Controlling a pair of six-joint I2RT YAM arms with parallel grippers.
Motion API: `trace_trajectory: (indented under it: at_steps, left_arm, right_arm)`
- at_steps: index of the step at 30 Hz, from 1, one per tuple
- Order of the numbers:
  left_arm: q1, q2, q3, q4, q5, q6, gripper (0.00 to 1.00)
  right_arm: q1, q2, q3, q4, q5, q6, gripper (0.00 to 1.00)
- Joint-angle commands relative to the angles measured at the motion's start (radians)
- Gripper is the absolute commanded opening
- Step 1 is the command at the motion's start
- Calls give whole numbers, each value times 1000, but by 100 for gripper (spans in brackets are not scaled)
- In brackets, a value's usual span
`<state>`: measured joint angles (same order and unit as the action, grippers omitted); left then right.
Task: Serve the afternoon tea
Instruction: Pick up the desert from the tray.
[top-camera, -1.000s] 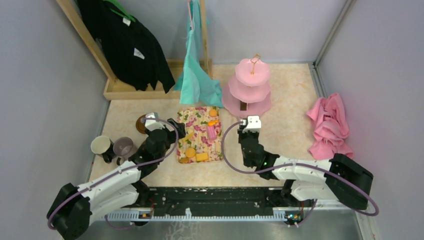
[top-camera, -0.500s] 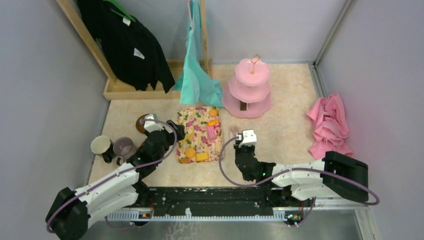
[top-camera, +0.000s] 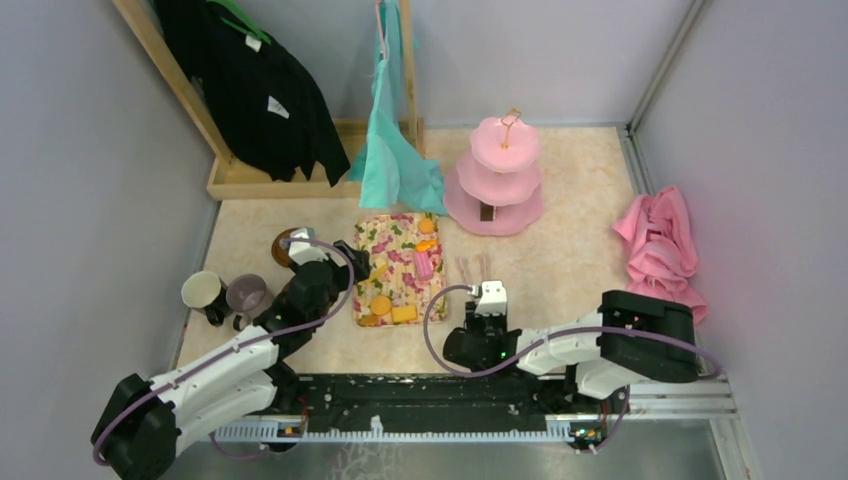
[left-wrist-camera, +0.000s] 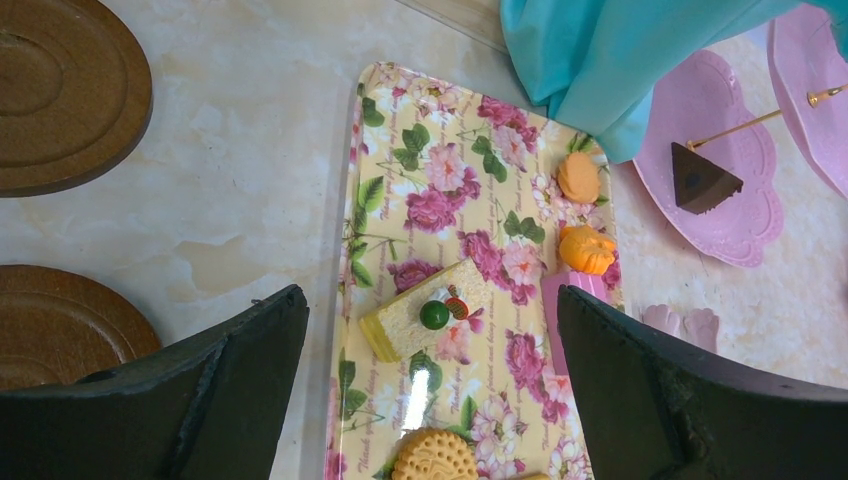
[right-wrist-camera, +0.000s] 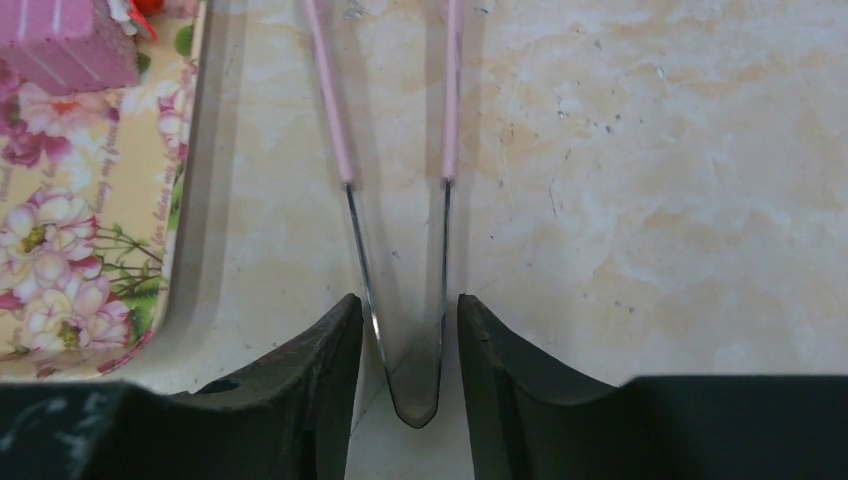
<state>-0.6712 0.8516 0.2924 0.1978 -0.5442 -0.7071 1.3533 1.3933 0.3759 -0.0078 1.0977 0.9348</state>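
The left end effector (left-wrist-camera: 430, 310) is held wide open and empty over the left edge of the tray (left-wrist-camera: 390, 200). A yellow cake (left-wrist-camera: 415, 320) is framed between its fingers, with a biscuit (left-wrist-camera: 432, 458) nearer in and 2 orange snacks (left-wrist-camera: 587, 250) ahead to its right. 2 saucers (left-wrist-camera: 60, 90) are set on the surface (left-wrist-camera: 230, 150) to its left, apart from the tray. In the top view the cream mug (top-camera: 203, 291) and mauve mug (top-camera: 246, 294) are stood side by side further left, beside the arm. The stand (top-camera: 497, 180) is placed well ahead to its right, with a brown wedge (left-wrist-camera: 700, 180) on the bottom tier.

The right end effector (right-wrist-camera: 407, 305) is held low at the surface, part-open, its fingers set either side of the metal bend of the tongs (right-wrist-camera: 330, 100), which are laid pointing away from it. The tongs are not gripped. A pink cake (right-wrist-camera: 65, 45) is seen on the tray, ahead to its left.
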Motion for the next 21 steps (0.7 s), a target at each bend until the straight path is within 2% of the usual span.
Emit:
trace_trajectory:
  at_steps: [1, 10, 15, 17, 18, 21]
  left_arm:
    - [4, 0, -8, 6, 6, 5, 99]
    - [4, 3, 0, 10, -7, 25, 99]
    - [4, -3, 6, 33, -13, 60, 99]
    - [4, -9, 10, 48, -13, 80, 99]
    - [4, -8, 11, 59, -15, 92, 99]
    - [4, -4, 7, 99, -9, 121, 99]
  right_arm:
    - [18, 10, 53, -117, 18, 154, 44]
    - [34, -87, 108, -90, 19, -40, 63]
    - [46, -201, 176, -94, 49, -171, 71]
    - [46, -260, 185, -71, 80, -161, 79]
    - [45, -290, 179, -33, 84, -184, 78]
    - [44, -378, 129, 206, 22, -451, 74]
